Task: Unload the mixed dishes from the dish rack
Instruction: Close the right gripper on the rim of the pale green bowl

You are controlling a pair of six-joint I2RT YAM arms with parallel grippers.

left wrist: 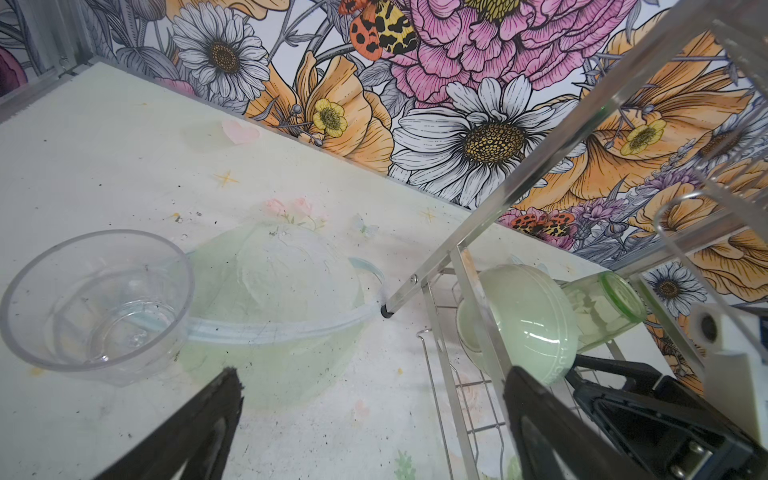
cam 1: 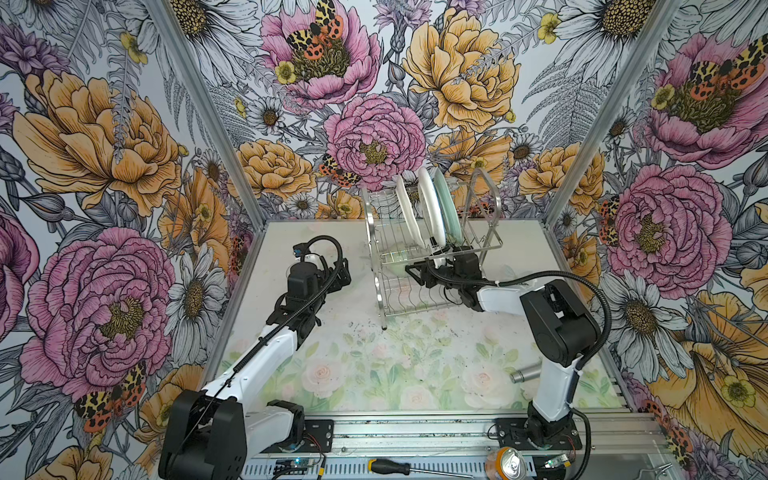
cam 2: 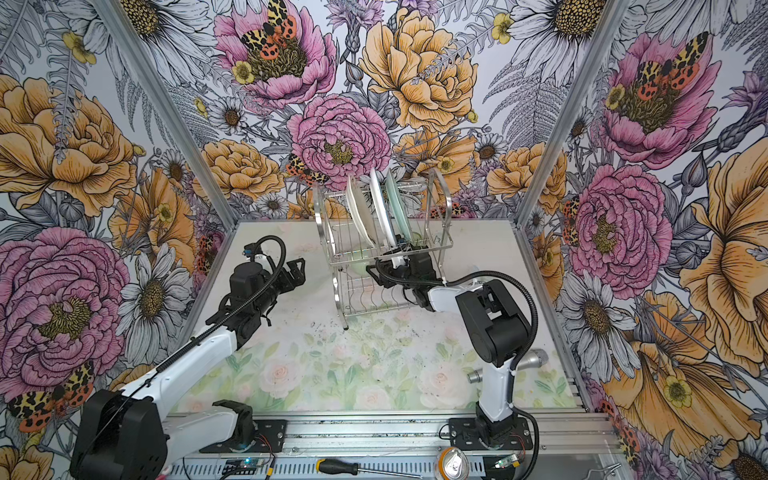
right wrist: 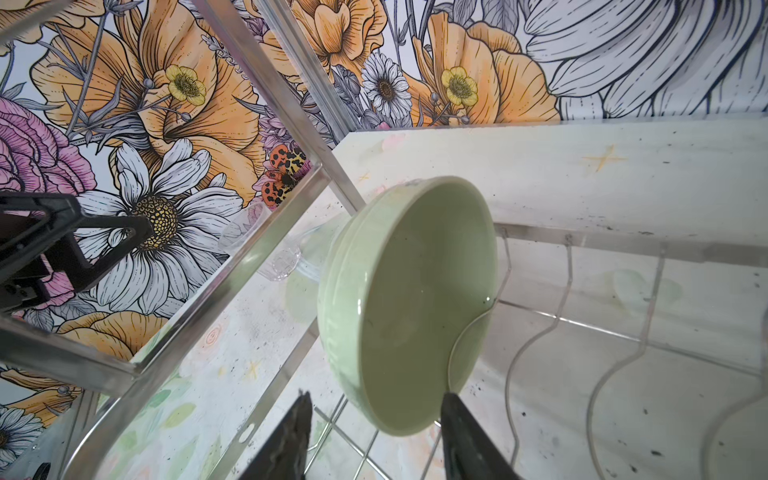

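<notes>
Right wrist view, cut off: only the two dark fingertips of the right gripper (right wrist: 376,394) show; the rest of the claw runs out of frame.
Top views, hidden: in both, the lower tier of the dish rack (cam 1: 399,299) is screened by the upper shelf and the right arm's wrist, so the bowl there is hard to make out. The grey metal cylinder (cam 2: 536,358) is half hidden behind the right arm.
Unclear: whether either finger presses on the bowl. One tip looks to touch the inner rim; the other shows a gap from the outer wall.
Pale green bowl (right wrist: 407,299): glossy and plain, with faint bands under the rim. It stands on edge in the lower tier, and a wire divider crosses its mouth.
Bowl vs right gripper: the near rim sits between the tips, with the jaws apart astride it and not clamped.
Green tumbler (left wrist: 602,307): translucent, on its side just behind the bowl, same tier.
Plates: cream plate (cam 1: 405,212), white plate (cam 1: 430,208) and mint green plate (cam 1: 448,203) stand upright in the upper shelf.
Left gripper (left wrist: 374,370): jaws wide apart and empty, over the table beside the rack's foot.
Clear glass (left wrist: 95,299): on the table outside the rack, just beside an upturned pale bowl (left wrist: 270,291).
</notes>
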